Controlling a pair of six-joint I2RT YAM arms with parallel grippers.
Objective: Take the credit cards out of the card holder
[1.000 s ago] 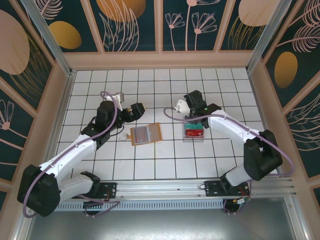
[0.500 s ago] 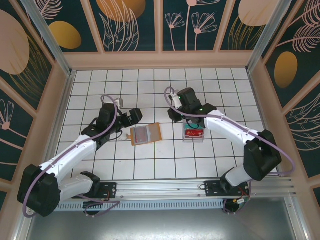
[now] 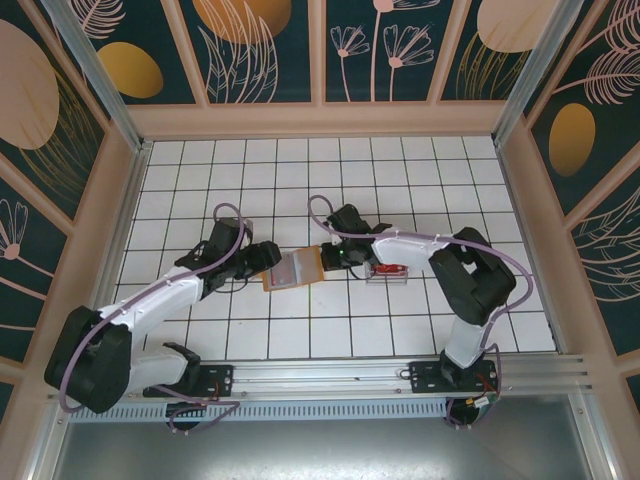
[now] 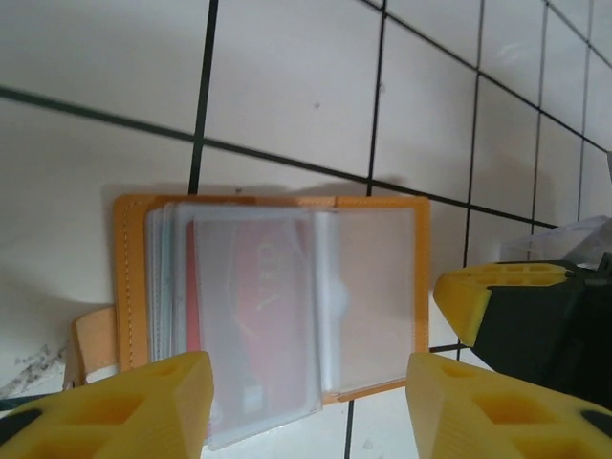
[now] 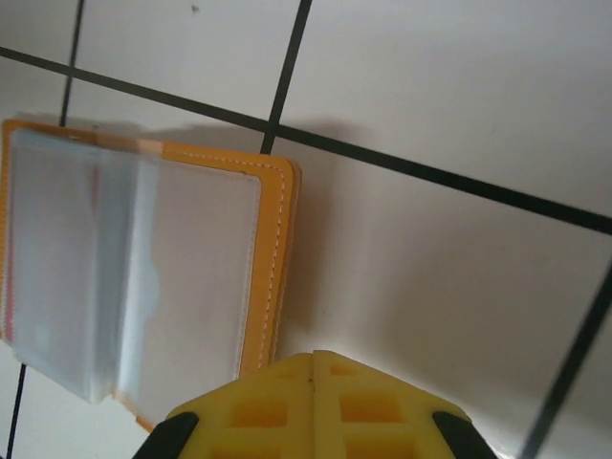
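White gridded worktop (image 3: 400,180), floral walls (image 3: 260,50) around. The open card holder (image 3: 292,270) lies between the left hand (image 3: 270,258), spread, and right hand (image 3: 326,258), pressed together.

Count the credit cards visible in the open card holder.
1: a red card in a clear sleeve on the left half of the open card holder, seen from the left wrist. The stacked sleeves behind it may hide more.

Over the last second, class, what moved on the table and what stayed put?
The left gripper came down to the left edge of the open card holder, jaws apart. The right gripper swung left from the clear box to the holder's right edge, jaws shut. Card holder and clear box stayed put.
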